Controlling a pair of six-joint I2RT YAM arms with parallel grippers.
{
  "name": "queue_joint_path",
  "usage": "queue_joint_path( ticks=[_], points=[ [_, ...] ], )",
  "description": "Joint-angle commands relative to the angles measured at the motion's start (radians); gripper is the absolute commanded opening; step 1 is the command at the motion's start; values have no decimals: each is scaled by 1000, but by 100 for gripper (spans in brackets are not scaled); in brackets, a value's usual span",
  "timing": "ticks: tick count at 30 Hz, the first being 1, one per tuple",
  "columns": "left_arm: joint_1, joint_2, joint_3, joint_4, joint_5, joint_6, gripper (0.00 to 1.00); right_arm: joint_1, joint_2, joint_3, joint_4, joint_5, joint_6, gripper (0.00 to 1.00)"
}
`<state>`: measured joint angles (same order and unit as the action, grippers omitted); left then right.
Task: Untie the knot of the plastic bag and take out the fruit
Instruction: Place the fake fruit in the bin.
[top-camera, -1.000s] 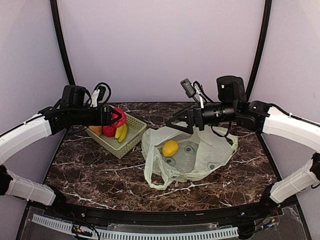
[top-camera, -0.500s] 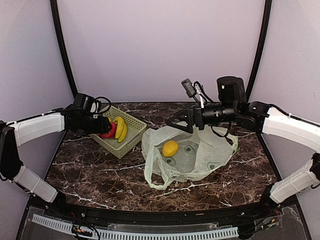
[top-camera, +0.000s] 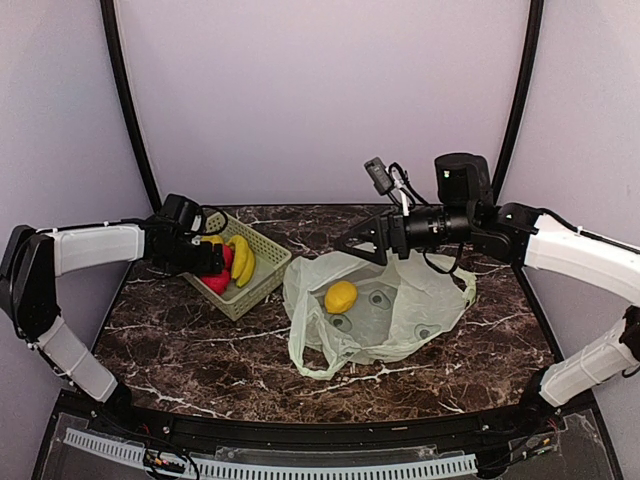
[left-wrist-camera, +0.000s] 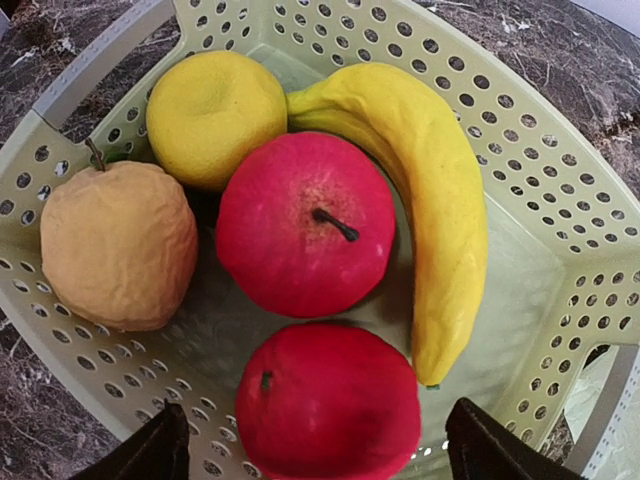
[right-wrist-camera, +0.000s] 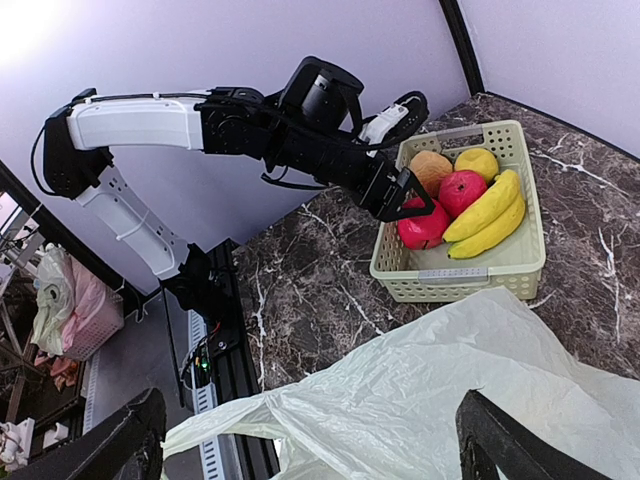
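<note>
Both wide open, empty: left claw (left-wrist-camera: 327, 448), right claw (right-wrist-camera: 318, 437).

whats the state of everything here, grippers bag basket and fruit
plastic bag, untied, mouth open, lying slack on the table
yellow fruit, inside the plastic bag
basket, upright, holding fruit
red apple, resting in the basket, not gripped
left gripper, open, over the red apple
right gripper, open, empty, above the plastic bag
</note>
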<state>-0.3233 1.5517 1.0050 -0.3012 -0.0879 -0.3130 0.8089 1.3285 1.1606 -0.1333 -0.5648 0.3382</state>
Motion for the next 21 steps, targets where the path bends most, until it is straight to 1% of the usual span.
queue_joint_path(
  ticks=[1, 6, 15, 19, 21],
  points=[
    [7, -14, 30, -33, -44, 22, 91, -8, -5, -10, 35, -16, 7, 99],
    [7, -44, 45, -55, -54, 45, 95, -9, 5, -7, 41, -20, 9, 99],
    [7, -98, 32, -39, -20, 65, 95, -10, 13, 1, 50, -20, 13, 99],
    [7, -149, 14, -5, 43, 82, 94, -10, 1, -7, 49, -7, 15, 99],
    [6, -180, 14, 4, 127, 91, 93, -9, -10, -15, 48, 0, 18, 99]
  ],
)
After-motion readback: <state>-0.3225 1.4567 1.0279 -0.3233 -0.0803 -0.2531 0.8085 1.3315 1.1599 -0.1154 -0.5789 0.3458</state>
